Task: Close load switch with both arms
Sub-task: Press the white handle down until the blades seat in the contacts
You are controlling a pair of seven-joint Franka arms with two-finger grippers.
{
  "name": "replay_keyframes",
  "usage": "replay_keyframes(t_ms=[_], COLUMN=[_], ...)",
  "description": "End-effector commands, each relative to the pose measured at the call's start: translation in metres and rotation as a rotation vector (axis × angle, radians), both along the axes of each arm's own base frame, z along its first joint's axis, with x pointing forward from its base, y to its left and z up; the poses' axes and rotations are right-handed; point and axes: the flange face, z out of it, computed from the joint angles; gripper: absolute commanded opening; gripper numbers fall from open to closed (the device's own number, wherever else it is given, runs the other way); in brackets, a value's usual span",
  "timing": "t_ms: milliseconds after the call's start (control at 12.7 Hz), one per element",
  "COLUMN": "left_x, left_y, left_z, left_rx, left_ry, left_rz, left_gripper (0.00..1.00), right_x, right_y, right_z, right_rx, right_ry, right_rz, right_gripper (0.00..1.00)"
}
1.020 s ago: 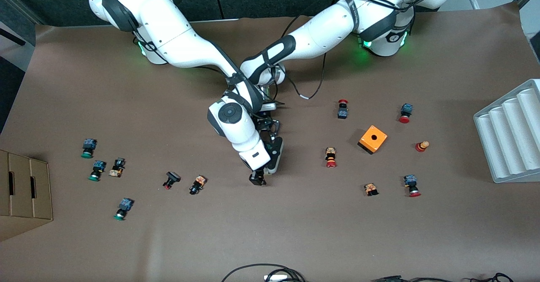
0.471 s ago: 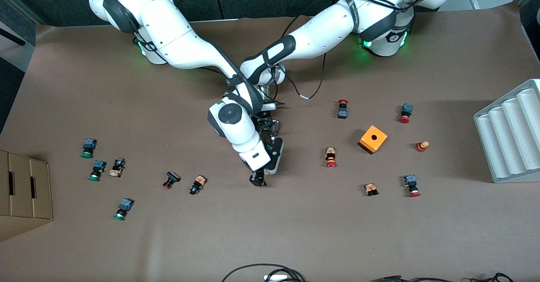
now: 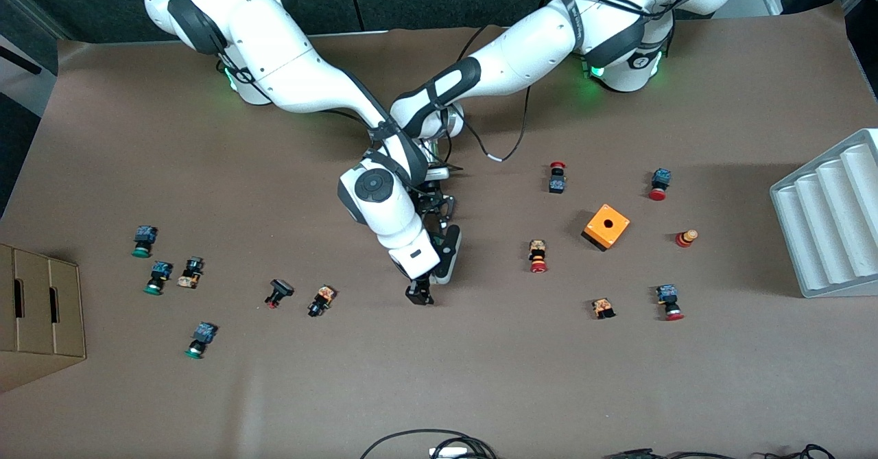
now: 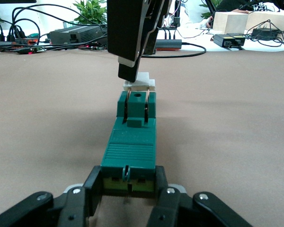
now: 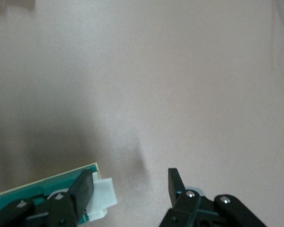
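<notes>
— Green load switch (image 4: pixel 131 142) is being held above the brown table (image 3: pixel 480 377) at mid-table, between the scattered push buttons (image 3: pixel 322 300), and the left gripper (image 4: pixel 128 189) is clamping its near end, fingers narrow against both sides.

— Anything changing over the last second?

— Hardly. Both arms are holding almost the same pose; the right gripper (image 5: pixel 130 187) is shifting only a touch at the switch's other end.

— Its fingers?

— Spread apart. One finger (image 4: pixel 132 42) is resting against the white sliding piece (image 4: pixel 141 85); the other is standing clear over bare table.

— Meaning?

— I judge the push is only beginning: the white piece is sticking out past the green body, so the switch is looking not yet closed.
</notes>
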Motion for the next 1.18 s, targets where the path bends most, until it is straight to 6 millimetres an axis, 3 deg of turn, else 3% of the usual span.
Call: replay_keyframes(t_ms=[0,314,628,942,1099], left_x=[-0.003,-0.003,-0.003,-0.003,-0.003], left_y=[-0.003,-0.003,-0.003,-0.003,-0.003], left_z=[-0.007,-0.006,-0.006,-0.007,-0.007], left_rx=[0.021,0.022,0.020,0.021,0.021], left_ry=[-0.008,-0.009,-0.009,-0.008,-0.008], left_rz=[-0.013,-0.014,-0.013,-0.013,-0.013], left_gripper=[0.26,0.26,0.26,0.26,0.26], right_x=[0.010,0.008,0.003,-0.008,-0.010], right_y=[-0.002,-0.001,0.000,0.006,0.000], right_z=[0.006,0.020,0.061,0.090,0.111], right_rx=[0.038,0.048,0.136,0.127,0.130], right_ry=[-0.019,-0.004,0.133,0.188,0.239], right_rz=[-0.031,-0.041,-0.146,-0.140,-0.199], right_gripper=[1.00,1.00,1.00,1.00,1.00])
